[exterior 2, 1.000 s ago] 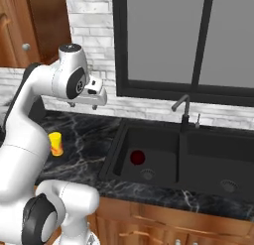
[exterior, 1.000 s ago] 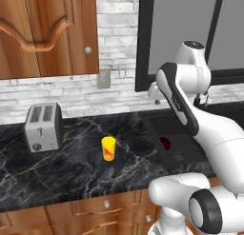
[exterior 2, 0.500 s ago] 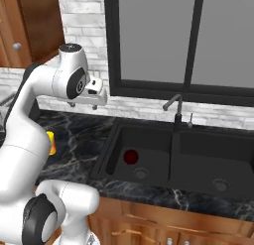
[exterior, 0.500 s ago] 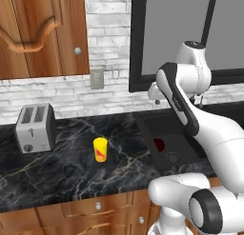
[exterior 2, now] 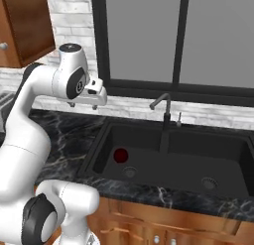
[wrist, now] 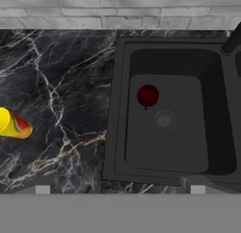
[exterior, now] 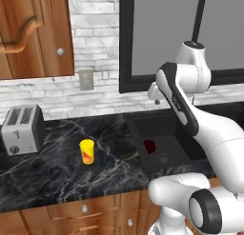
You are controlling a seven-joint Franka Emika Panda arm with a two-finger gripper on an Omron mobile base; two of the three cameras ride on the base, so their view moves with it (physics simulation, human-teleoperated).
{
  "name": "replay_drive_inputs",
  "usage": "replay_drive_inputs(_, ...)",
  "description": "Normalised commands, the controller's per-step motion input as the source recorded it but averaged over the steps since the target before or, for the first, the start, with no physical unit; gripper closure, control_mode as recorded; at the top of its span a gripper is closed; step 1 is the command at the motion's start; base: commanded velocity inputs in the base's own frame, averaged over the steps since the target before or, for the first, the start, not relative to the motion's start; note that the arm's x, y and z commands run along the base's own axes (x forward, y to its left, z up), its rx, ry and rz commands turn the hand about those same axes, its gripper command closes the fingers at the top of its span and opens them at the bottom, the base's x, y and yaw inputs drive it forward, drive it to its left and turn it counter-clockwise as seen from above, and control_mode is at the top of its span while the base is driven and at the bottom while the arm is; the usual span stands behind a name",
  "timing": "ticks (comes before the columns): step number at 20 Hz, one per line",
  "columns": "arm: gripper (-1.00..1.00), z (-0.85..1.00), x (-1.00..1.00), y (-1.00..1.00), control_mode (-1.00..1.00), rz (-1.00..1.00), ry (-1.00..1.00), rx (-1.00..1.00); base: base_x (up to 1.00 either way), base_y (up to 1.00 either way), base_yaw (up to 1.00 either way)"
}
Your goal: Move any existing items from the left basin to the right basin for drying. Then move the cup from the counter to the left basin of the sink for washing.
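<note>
A white robot arm holds its gripper (exterior 2: pixel 84 105) high above the black marble counter (exterior: pixel 57 167), just left of the sink (exterior 2: pixel 171 159), its two fingers spread wide apart and holding nothing. The small dark red object (exterior 2: pixel 120 155) rests on the floor of the left basin (wrist: pixel 141 147), near the back and just beside the round drain; from overhead it reads as a round disc with a faint point at one edge, so its long axis and facing cannot be made out. The yellow cup (exterior: pixel 87 151) stands upright on the counter, well left of the sink and right of the silver toaster (exterior: pixel 23 130), its long axis vertical and open mouth up, a red mark on its side. In the hand view the cup is cut off by the left edge. The right basin (exterior 2: pixel 213 162) lies beyond the tall thin faucet (exterior 2: pixel 163 110); in the left base view the arm hides most of it.
</note>
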Motion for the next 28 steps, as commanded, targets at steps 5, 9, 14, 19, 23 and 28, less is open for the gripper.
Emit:
replay_drive_inputs(5, -1.0, 0.0, 0.0, 0.0, 1.0, 0.0, 0.0, 0.0, 0.32, -0.23, 0.0)
replay_drive_inputs(9, -1.0, 0.0, 0.0, 0.0, 1.0, 0.0, 0.0, 0.0, 0.41, -0.09, 0.0)
replay_drive_inputs(14, -1.0, 0.0, 0.0, 0.0, 1.0, 0.0, 0.0, 0.0, 0.23, -0.08, 0.0)
replay_drive_inputs(19, -1.0, 0.0, 0.0, 0.0, 1.0, 0.0, 0.0, 0.0, 0.01, -0.02, 0.0)
replay_drive_inputs(23, -1.0, 0.0, 0.0, 0.0, -1.0, 0.0, 0.0, 0.0, 0.0, 0.0, 0.0)
replay_drive_inputs(28, -1.0, 0.0, 0.0, 0.0, -1.0, 0.0, 0.0, 0.0, 0.0, 0.0, 0.0)
